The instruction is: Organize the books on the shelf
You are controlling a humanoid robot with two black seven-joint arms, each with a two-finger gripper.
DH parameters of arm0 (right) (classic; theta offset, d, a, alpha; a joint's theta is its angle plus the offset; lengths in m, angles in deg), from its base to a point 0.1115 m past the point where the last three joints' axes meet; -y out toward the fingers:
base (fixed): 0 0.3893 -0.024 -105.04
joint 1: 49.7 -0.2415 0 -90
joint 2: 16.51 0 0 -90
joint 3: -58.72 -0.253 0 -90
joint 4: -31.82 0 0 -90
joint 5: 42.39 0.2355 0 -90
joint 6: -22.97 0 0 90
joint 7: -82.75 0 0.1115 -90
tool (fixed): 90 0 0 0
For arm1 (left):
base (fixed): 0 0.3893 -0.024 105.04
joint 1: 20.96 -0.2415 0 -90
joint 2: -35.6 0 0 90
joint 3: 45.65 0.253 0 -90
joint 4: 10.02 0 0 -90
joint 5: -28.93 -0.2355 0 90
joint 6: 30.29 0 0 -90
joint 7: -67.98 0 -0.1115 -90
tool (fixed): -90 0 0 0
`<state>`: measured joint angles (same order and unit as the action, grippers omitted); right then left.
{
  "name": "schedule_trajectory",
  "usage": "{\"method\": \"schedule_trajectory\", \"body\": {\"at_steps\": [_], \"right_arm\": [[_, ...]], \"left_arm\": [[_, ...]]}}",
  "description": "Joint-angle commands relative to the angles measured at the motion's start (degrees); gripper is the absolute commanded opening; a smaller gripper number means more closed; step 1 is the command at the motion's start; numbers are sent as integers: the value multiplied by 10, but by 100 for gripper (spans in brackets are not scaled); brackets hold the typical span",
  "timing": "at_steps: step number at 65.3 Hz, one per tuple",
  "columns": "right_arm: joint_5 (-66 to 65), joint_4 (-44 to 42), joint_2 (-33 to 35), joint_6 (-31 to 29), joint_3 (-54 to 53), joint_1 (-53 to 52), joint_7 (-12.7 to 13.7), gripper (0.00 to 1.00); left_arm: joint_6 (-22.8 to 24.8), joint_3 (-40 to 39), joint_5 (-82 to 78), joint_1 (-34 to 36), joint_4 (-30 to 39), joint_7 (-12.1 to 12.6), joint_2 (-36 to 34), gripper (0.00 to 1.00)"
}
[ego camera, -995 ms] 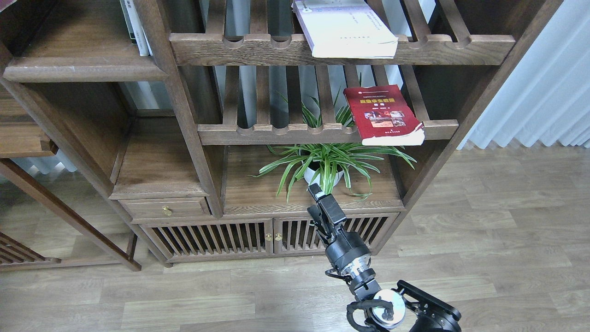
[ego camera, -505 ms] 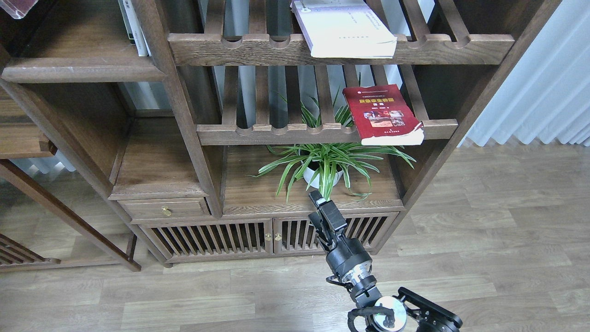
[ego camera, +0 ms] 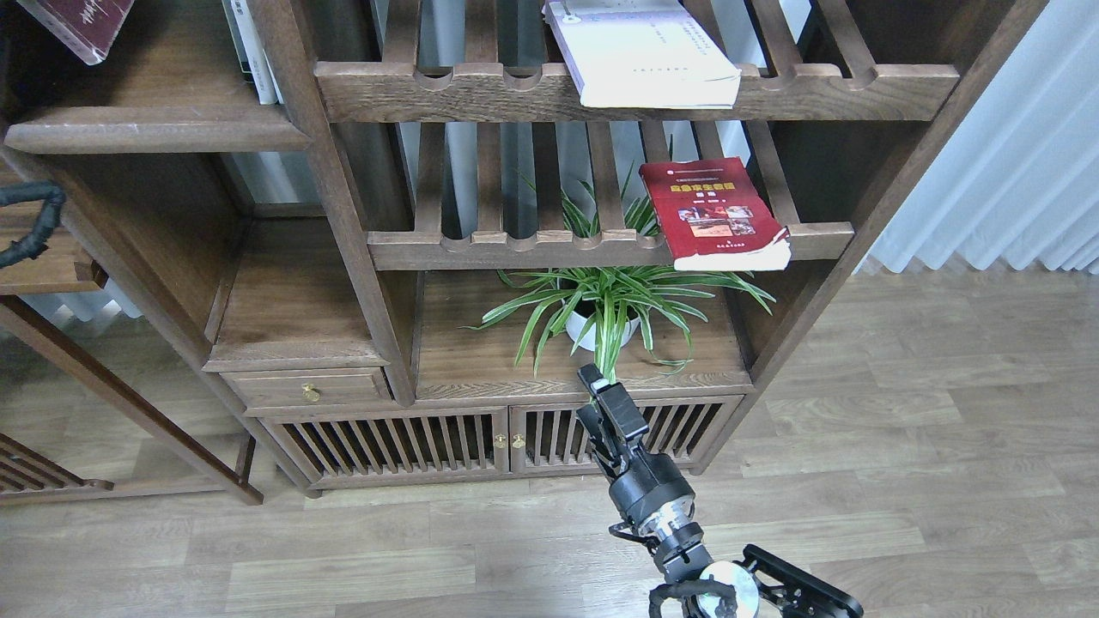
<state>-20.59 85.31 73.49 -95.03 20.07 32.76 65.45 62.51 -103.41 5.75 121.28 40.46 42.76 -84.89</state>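
A dark maroon book (ego camera: 81,26) with white characters shows at the top left corner, tilted above the solid dark-brown shelf (ego camera: 154,133); what holds it is out of view. A thick white book (ego camera: 644,51) lies on the upper slatted rack. A bright red book (ego camera: 717,215) lies on the lower slatted rack, overhanging its front rail. My right gripper (ego camera: 601,395) hangs low in front of the cabinet doors, below the plant, holding nothing; its fingers are dark and hard to tell apart. Of my left arm only a black cable (ego camera: 30,223) shows at the left edge.
Two thin white books (ego camera: 253,51) stand at the shelf's right end against the post. A potted spider plant (ego camera: 601,309) sits on the board under the red book. A small drawer (ego camera: 309,390) and slatted doors (ego camera: 446,442) are below. A white curtain (ego camera: 1013,163) hangs right.
The maroon book has come further into view at the top left, moving down and right. A black cable of my left arm has appeared at the left edge. My right gripper has sunk slightly.
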Motion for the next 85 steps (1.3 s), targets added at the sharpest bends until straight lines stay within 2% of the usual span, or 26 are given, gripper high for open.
{"method": "schedule_trajectory", "body": {"at_steps": [1,8,27,34,58,85], "right_arm": [[0,-1,0,0,0,4,0,98],[0,-1,0,0,1,12,0,98],[0,-1,0,0,1,14,0,98],[0,-1,0,0,1,14,0,98],[1,0,0,0,0,15,0,98],[1,0,0,0,-3,17,0,98]], "left_arm": [[-14,8,0,1,0,1,8,0],[-15,15,-2,3,-3,6,10,0],[-14,29,-51,42,-68,-22,47,0],[-14,37,-54,59,-91,-26,63,0],[-11,99,-55,90,-134,-28,76,0],[-11,120,-55,95,-165,-28,91,1]]}}
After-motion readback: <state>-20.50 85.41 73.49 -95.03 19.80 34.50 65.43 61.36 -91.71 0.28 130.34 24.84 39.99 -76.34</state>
